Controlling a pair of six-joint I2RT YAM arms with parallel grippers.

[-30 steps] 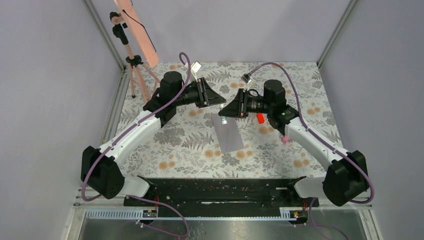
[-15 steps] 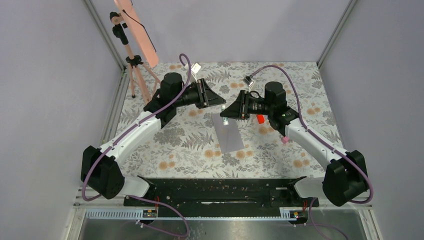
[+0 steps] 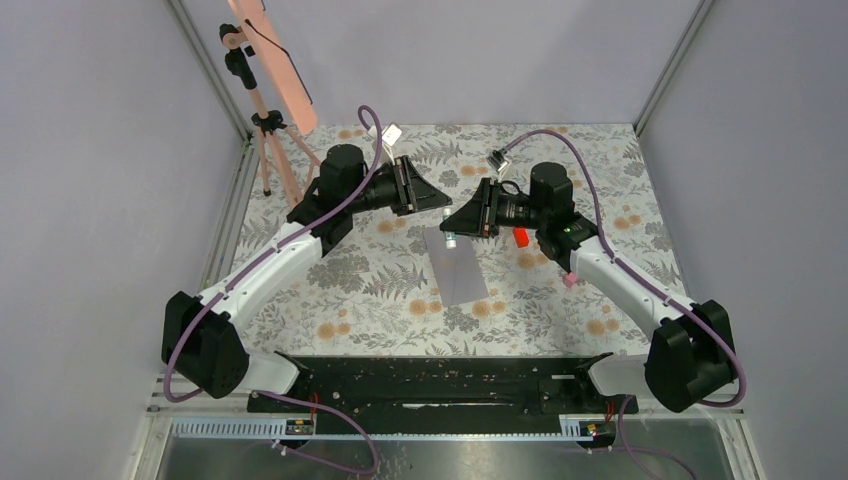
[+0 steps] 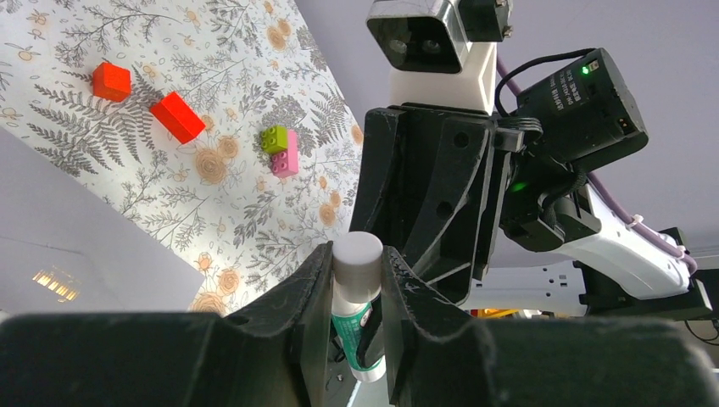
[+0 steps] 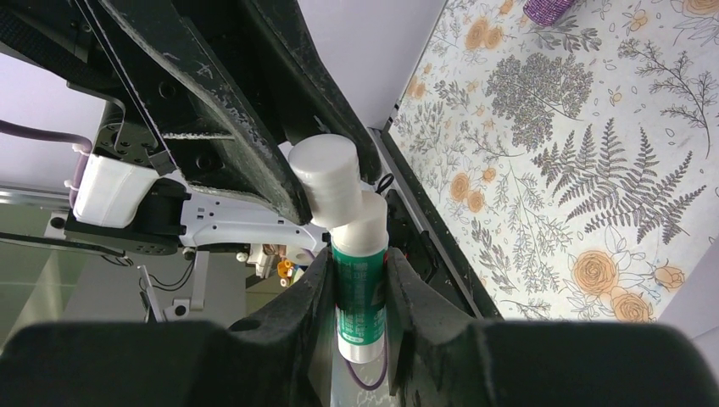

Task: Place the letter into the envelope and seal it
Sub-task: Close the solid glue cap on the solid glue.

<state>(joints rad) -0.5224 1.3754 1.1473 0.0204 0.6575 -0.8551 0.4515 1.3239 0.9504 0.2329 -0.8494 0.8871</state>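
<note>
Grey-lilac and plain-faced, the envelope [image 3: 460,272] lies flat in the middle of the floral worktop [image 3: 380,285]. Its long axis runs near to far, with the near end swung slightly right.

Just above its far end, the two arms meet over a glue stick [image 5: 359,288]. The stick's green label carries white print too small to read.

The right end effector [image 5: 359,263] is narrowed onto the green-labelled tube, whose long axis runs crosswise to the fingers. The left end effector [image 4: 356,257] is narrowed onto the stick's white cap [image 4: 357,251]. Seen from the right wrist, the cap sits tilted against the top of the tube.

Right of the envelope lie two red blocks [image 4: 176,116] and a green-and-pink block [image 4: 281,149]. A tripod [image 3: 268,130] stands at the far left.
</note>
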